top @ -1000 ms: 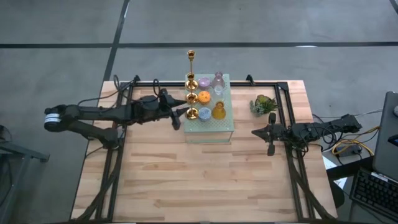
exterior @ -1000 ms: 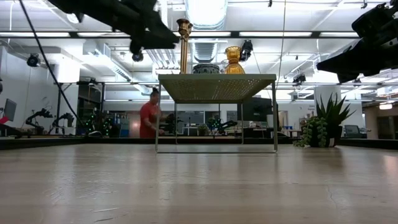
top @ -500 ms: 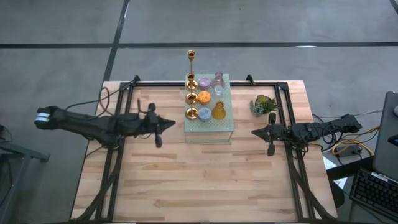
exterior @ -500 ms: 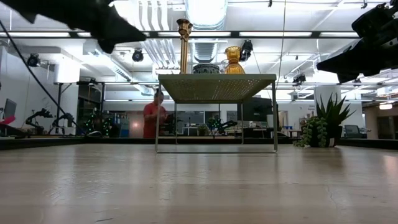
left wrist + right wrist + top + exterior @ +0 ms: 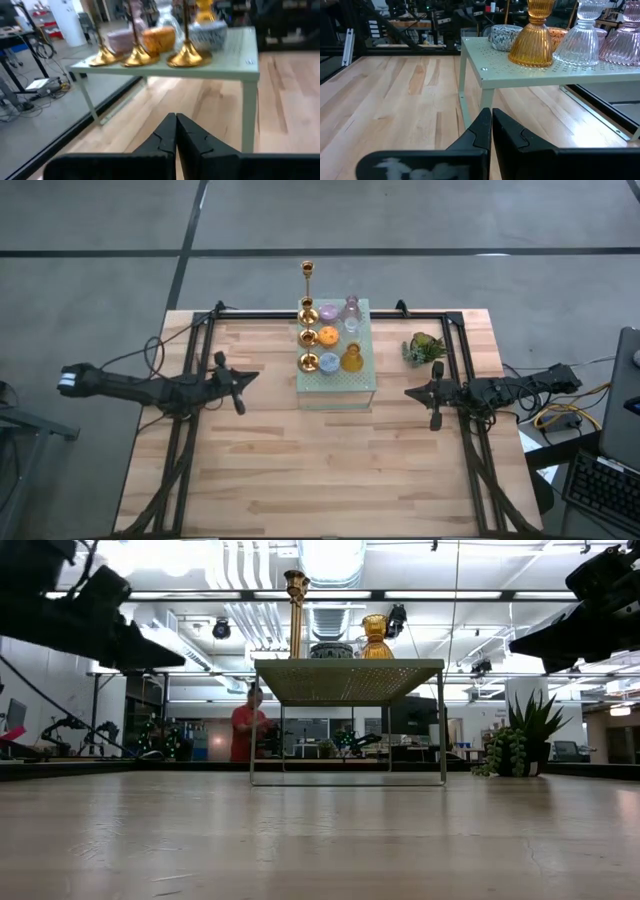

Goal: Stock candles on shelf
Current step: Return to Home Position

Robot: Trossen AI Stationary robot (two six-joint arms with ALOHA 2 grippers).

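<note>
Stocked already, by the look of it. On the shelf point(image 5: 340, 384), at the far middle of the table point(image 5: 300, 470): all the candles point(image 5: 329, 337) in view, none on the bare wood. Long axis of the shelf from the table's near side to its far side. Along its left edge, three gold holders point(image 5: 308, 337) in a line. Just beside them, far to near, lilac, orange and pale blue. Along the right edge, mauve-pink, clear and amber. Nothing tipped or overhanging, as far as shows.

Left claw point(image 5: 241, 379): hangs above the table, left of the shelf and apart from it, tips aimed toward the shelf's near left corner. Pinched together, holding nothing.

Right claw point(image 5: 412, 392): waits on the shelf's right, a little nearer to it than the left one, likewise pinched together and bare, near the small green plant point(image 5: 423, 346).

Step in hand, as a judgement: the trip to the rest pose. For the left claw, calls only for travel leftward, away from the shelf lying to its right. Little to go wrong, with open table on that side and the holders well apart from the tips.
</note>
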